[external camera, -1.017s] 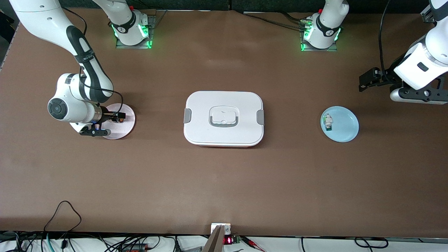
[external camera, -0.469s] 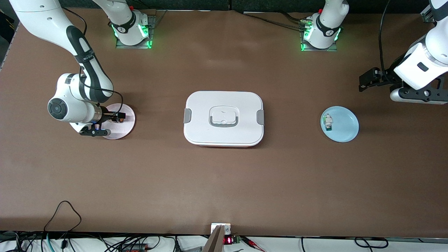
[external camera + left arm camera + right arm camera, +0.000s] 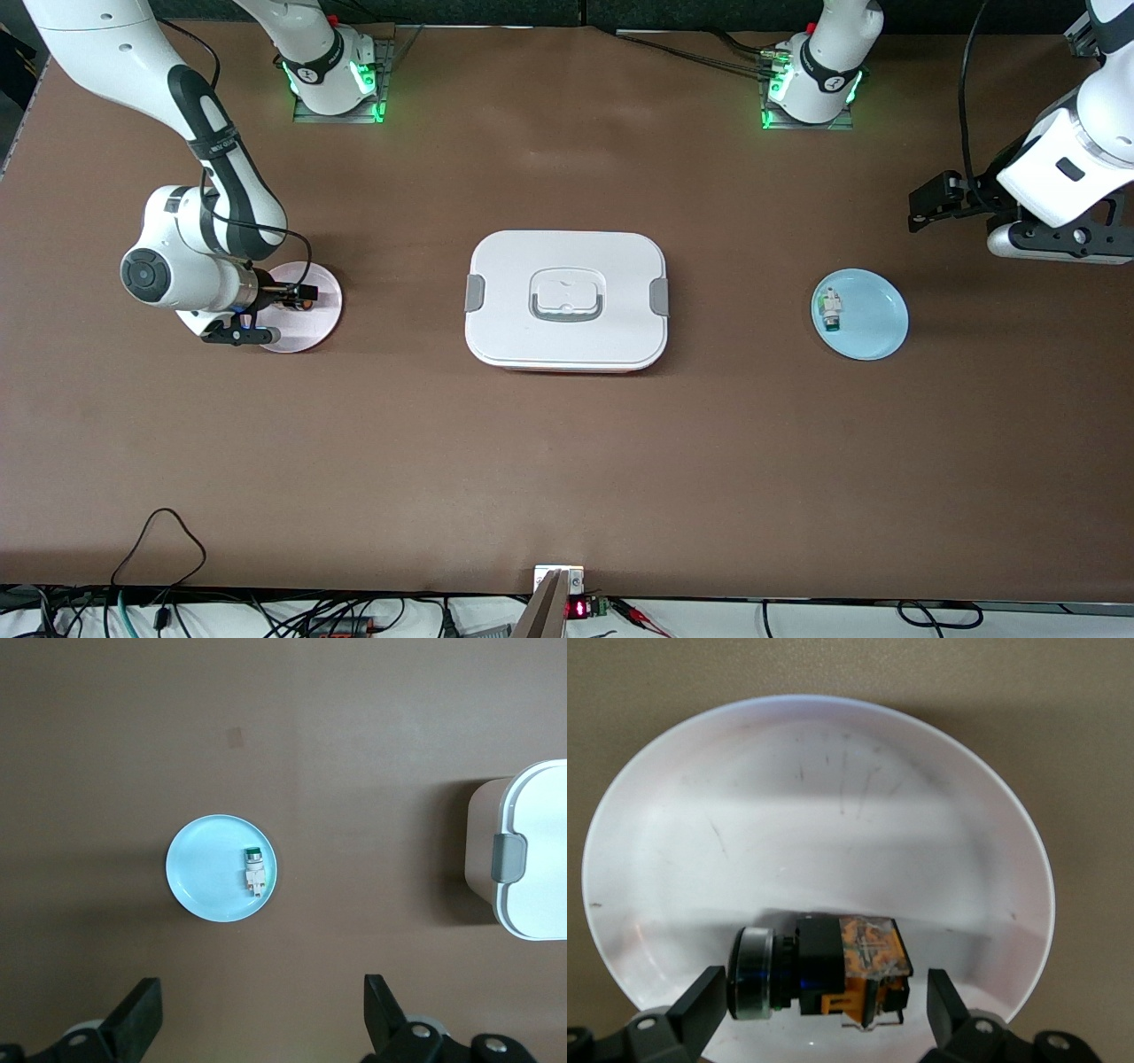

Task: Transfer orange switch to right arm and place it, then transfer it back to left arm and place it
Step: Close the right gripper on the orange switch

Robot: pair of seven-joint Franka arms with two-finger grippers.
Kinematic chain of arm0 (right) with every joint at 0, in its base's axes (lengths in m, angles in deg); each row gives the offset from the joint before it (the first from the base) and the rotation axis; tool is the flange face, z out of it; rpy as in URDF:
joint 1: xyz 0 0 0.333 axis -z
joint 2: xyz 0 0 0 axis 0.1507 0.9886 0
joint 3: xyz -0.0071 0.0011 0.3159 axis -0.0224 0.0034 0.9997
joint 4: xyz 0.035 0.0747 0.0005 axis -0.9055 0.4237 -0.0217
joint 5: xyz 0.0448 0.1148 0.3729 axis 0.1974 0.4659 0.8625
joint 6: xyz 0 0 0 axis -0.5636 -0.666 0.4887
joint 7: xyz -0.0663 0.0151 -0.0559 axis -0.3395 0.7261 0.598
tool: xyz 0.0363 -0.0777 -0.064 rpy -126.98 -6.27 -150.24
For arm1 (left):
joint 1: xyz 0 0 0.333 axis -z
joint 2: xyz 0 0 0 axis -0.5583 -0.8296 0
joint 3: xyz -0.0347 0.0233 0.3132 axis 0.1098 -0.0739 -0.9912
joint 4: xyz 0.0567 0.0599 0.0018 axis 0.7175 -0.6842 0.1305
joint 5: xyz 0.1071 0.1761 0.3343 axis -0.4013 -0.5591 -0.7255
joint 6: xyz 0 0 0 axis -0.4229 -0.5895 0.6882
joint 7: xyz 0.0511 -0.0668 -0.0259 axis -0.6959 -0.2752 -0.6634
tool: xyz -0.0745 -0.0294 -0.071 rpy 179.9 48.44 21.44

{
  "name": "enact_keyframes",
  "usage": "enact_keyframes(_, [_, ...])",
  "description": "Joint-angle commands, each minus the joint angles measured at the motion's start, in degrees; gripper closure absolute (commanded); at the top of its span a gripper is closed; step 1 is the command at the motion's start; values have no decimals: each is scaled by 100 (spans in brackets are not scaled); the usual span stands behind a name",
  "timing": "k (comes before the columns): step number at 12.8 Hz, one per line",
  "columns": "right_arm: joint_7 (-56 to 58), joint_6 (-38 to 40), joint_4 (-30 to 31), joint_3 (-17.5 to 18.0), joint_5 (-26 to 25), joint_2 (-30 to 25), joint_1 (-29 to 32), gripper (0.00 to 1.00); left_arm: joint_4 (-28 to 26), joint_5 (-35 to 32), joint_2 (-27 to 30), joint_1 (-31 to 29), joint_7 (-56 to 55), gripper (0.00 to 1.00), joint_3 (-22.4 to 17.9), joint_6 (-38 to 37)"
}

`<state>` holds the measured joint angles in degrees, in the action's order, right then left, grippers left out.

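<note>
Orange switch lying on its side in pink plate, toward the right arm's end of the table, black cap at 1 end and orange body at the other. Right gripper low over that plate, its 2 fingers spread wide, 1 at each end of the switch, a gap on both sides, not yet pinching. In the front view, right gripper partly hidden under its own white wrist, dark fingertips over the plate.

White box in the middle of the table, lid on, grey latches at both short ends, grey-rimmed handle on top, thin red edge at the bottom nearest the front camera. Well apart from both plates, between them. Corner of the box with 1 latch also seen from the left wrist.

Light blue plate toward the left arm's end, holding 1 small white-and-green part near the rim on the side facing the box. Same blue plate and part seen from the left wrist.

Left gripper up in the air over bare brown table near the blue plate, fingers spread wide, holding nothing; left arm waiting.
</note>
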<state>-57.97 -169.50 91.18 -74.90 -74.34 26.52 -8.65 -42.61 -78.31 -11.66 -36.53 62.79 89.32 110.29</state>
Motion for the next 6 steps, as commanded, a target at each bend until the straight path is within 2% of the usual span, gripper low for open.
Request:
enact_keyframes(1, [105, -69, 42, 25, 86, -26, 51, 1, 151, 65, -51, -31, 32, 0, 11, -133])
enact_keyframes(2, [113, -60, 42, 25, 86, -26, 42, 5, 160, 65, -51, -31, 32, 0, 11, -133])
enact_keyframes(6, [262, -51, 25, 25, 86, -35, 42, 42, 160, 65, -51, -31, 32, 0, 11, -133])
